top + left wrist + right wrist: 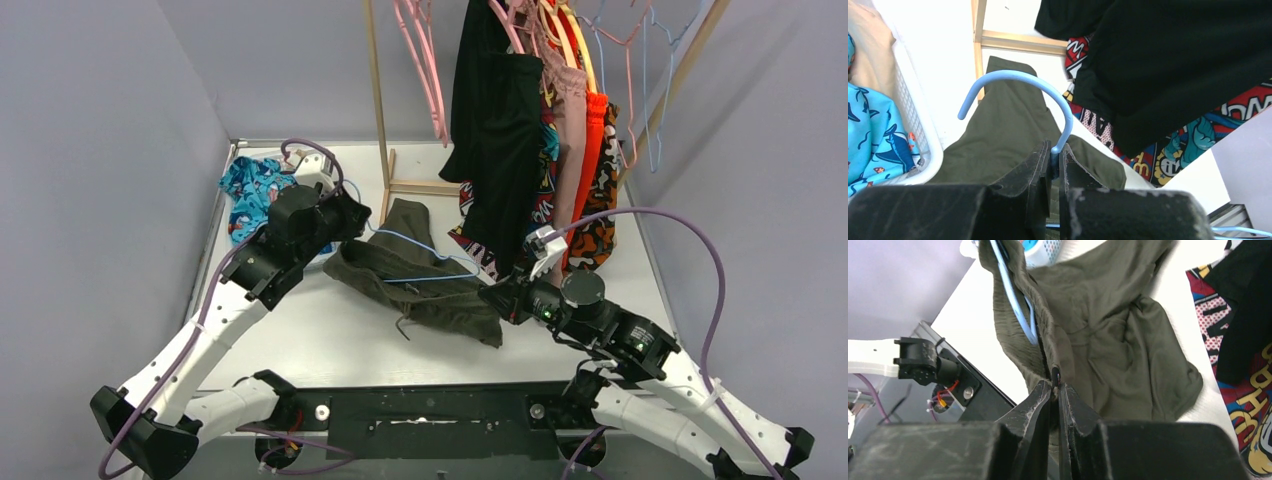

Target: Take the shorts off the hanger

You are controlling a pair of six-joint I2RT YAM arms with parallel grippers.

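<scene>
Presently my left gripper (1054, 152) is clamped on the blue hanger (1018, 77), fingers pressed to either side of the stem just below its curved hook. My right gripper (1055, 385) is closed too, pinching a fold at the edge of the olive shorts (1108, 340); fabric shows between the fingertips.

Location of the garment: the olive shorts hang crumpled above the table (330, 340) between my two arms, left end near the left gripper, right end at the right gripper. The hanger's thin blue wire runs across and through the cloth, so the shorts are not yet free of it.

Other items noted: teal shark-print shorts (250, 190) sit in the white basket (913, 110) at the far left, just beside the left gripper. On the wooden rack (378, 100) at the back hang black shorts (495, 130), comic-print shorts (1188, 145), pink shorts (570, 150), orange shorts (595, 140) and orange-black patterned shorts (603, 220), packed closely together, their lower hems hanging above the table just beyond the right gripper.
</scene>
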